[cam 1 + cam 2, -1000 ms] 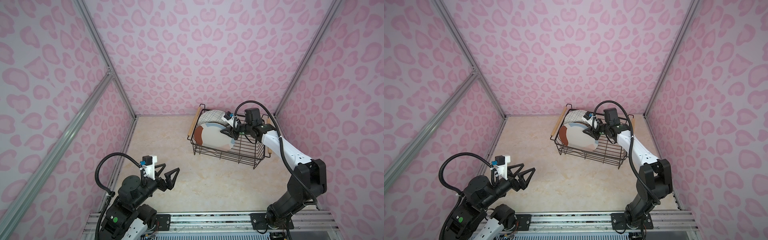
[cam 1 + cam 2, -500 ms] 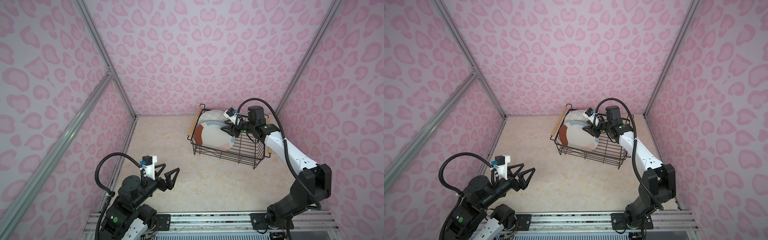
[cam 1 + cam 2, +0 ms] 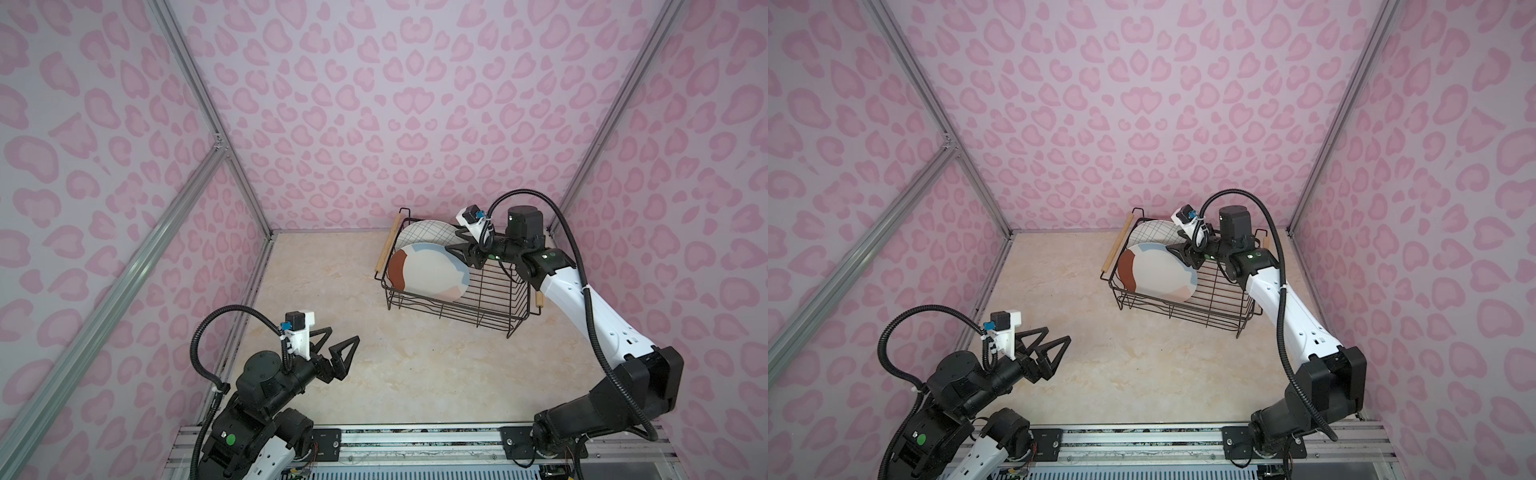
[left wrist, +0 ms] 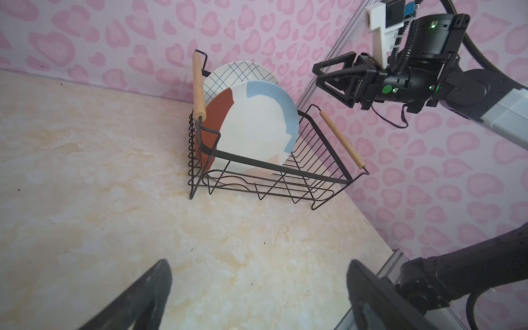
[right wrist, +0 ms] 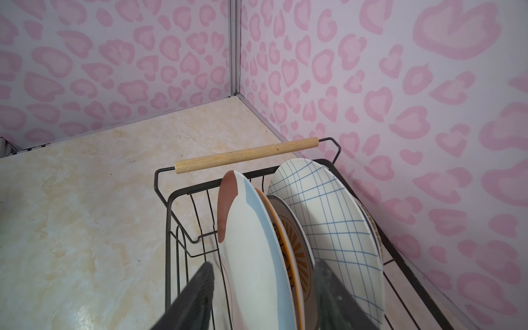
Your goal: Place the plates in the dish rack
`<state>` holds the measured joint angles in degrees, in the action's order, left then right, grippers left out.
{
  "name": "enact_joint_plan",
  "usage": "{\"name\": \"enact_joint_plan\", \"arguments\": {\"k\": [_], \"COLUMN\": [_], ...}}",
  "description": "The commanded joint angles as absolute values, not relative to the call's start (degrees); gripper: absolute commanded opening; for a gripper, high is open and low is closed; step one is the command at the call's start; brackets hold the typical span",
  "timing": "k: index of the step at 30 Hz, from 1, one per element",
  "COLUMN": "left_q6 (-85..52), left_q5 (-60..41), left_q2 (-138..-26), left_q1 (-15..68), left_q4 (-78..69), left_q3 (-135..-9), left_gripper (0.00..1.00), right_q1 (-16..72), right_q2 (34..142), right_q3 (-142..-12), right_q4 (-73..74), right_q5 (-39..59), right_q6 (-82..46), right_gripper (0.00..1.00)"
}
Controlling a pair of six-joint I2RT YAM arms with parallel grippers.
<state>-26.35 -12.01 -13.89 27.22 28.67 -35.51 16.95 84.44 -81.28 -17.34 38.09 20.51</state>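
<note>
Right arm stretched over the dish rack (image 3: pixel 457 316) near the back wall, right gripper (image 4: pixel 315 75) level, jaws apart by the upper edge of the pastel-patch plate (image 3: pixel 432 270), gripping nothing. That plate stands on edge in the rack, ahead of a sunburst plate (image 5: pixel 297 251) and the grid-line plate (image 3: pixel 419 232). Left arm folded near its base, left gripper (image 3: pixel 344 334) spread wide and empty above the table (image 3: pixel 374 382).

Light is bright, soft and even, with only a faint shade on the tabletop (image 4: pixel 114 171) under the dish rack (image 4: pixel 341 139). In both top views straight lines bow toward the edges. Close to the lens, the right gripper (image 5: pixel 263 265) has dark, blurred fingers (image 5: pixel 197 297) — the plates (image 5: pixel 251 243) between them stay sharp. The left gripper (image 4: pixel 258 261) is equally soft.
</note>
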Motion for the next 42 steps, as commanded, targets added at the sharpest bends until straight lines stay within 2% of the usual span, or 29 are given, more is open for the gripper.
{"name": "enact_joint_plan", "arguments": {"k": [1, 2, 3, 4, 10, 13, 19, 24, 27, 32, 37, 42], "left_q6": [-25.68, -25.72, -25.64, -25.66, -25.67, -25.67, -26.00, -28.22, -32.19, -34.69, -31.42, -26.29], "left_q5": [-12.48, -12.48, -12.48, -12.57, -12.70, -12.57, -11.92, -3.66, 9.05, 31.55, 38.50, 38.37], "left_q2": [-14.07, -14.12, -14.10, -14.08, -14.31, -14.39, -14.87, -17.21, -22.43, -37.87, -44.87, -53.80], "left_q1": [27.07, 27.07, 27.09, 27.08, 27.07, 27.07, 27.07, 27.07, 27.07, 25.77, 17.31, 8.51], "left_q4": [27.77, 27.77, 27.74, 27.73, 27.69, 27.69, 27.13, 24.48, 24.69, 23.47, 6.11, -2.11], "left_q3": [-35.58, -35.55, -35.57, -35.59, -35.53, -35.49, -35.50, -36.62, -37.73, -39.64, -31.71, -27.65], "left_gripper": [0.97, 0.97, 0.97, 0.97, 0.97, 0.97, 0.97, 0.97, 0.97, 0.97, 0.97, 0.97], "right_q1": [17.33, 17.31, 17.48, 17.58, 18.49, 17.99, 16.76, 9.70, 2.63, -11.42, -23.17, -23.93], "right_q2": [81.44, 80.18, 78.52, 76.88, 68.23, 64.12, 53.70, 45.04, 43.16, 44.97, 48.72, 55.19], "right_q3": [-79.28, -78.16, -76.47, -74.88, -68.99, -66.71, -56.71, -47.30, -42.45, -34.81, -25.99, -18.40], "right_q4": [-13.30, -11.82, -9.86, -8.04, -5.91, -9.17, -9.80, -6.70, -5.18, 1.35, 12.38, 28.57], "right_q5": [35.11, 34.18, 32.48, 30.43, 19.38, 9.08, -1.01, -9.57, -9.83, -5.53, -3.24, 0.71], "right_q6": [16.58, 15.43, 13.66, 11.61, 3.68, -3.14, -5.54, -12.81, -16.91, -24.70, -31.35, -30.02], "right_gripper": [0.61, 0.62, 0.73, 0.99, 0.99, 1.00, 1.00, 1.00, 1.00, 1.00, 1.00, 1.00]}}
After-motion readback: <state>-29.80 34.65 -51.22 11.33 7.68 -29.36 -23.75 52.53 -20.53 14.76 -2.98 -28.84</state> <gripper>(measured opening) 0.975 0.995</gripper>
